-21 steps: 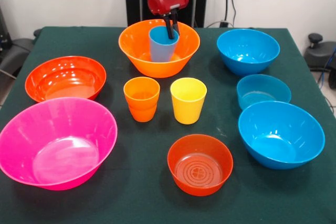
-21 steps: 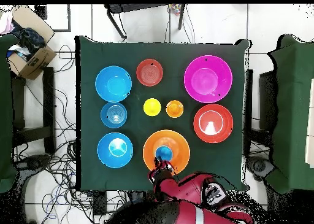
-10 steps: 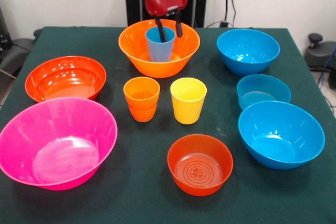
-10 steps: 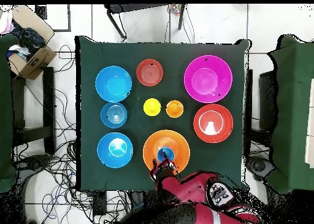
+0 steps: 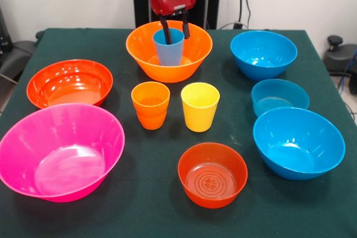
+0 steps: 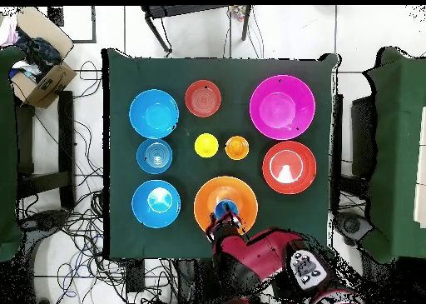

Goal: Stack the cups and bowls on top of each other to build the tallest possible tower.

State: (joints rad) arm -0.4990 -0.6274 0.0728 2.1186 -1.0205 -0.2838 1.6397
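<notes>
Blue tapered plastic cup [image 5: 168, 46] stands upright inside the big glossy orange plastic bowl [image 5: 144, 48] at the far middle of the green table [image 5: 145, 204] — tower base only so far. Gripper [image 5: 173, 28] is at the cup rim, fingers spread and holding nothing, one at each side of the rim.

Risk: a finger so close to the rim could clip it and tip the cup.

Front view shows finger spread and cup height; overhead view shows the fingers and the cup sitting slightly off bowl centre.
</notes>
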